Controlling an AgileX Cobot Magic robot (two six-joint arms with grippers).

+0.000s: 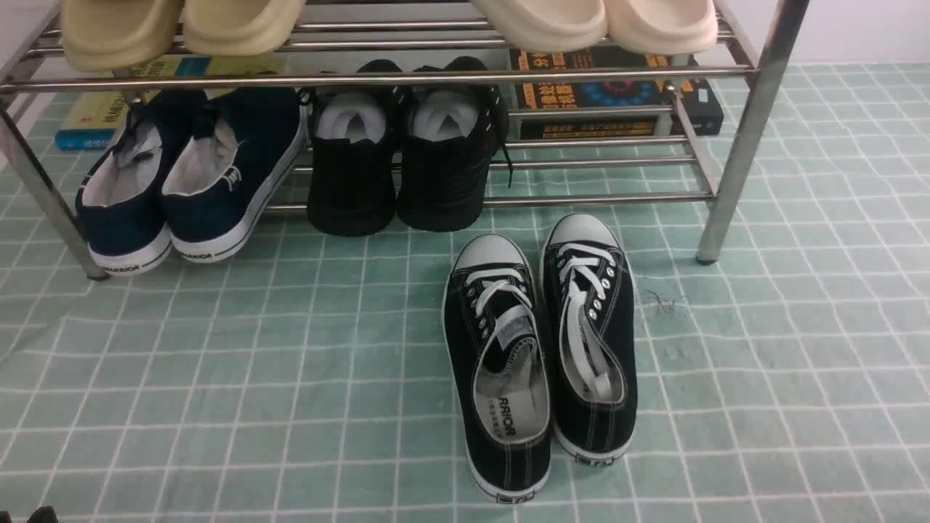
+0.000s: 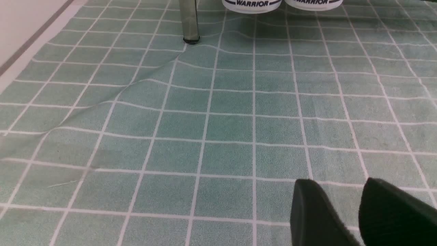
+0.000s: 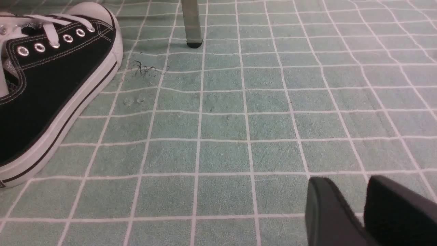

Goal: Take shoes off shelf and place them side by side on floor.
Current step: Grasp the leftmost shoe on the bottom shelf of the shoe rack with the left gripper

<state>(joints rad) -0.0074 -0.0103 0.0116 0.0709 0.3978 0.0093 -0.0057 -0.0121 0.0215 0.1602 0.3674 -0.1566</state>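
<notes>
Left gripper (image 2: 343, 198) and right gripper (image 3: 350, 196) both part-open and empty, best grip the 2 navy shoes (image 1: 265, 131), low on the shelf (image 1: 745, 152) at left, by their heels, lifting before drawing back.

And here's the left gripper (image 2: 339, 184), showing two dark fingers, charcoal grey deepening to near black, with blunt, softly rounded ends! Each one broadens away from its tip into a thick wedge, and the finish looks matte, one finger carrying faint paler grey streaks along its length. Over to the right gripper (image 3: 350, 181), and it's a matching look: two more charcoal fingers, same rounded ends, same widening shape, smoky grey shading into black. Both pairs are blurred, so finer surface detail can't be made out. And the front view catches just a small, rounded black piece (image 1: 45, 514) of the robot!
</notes>
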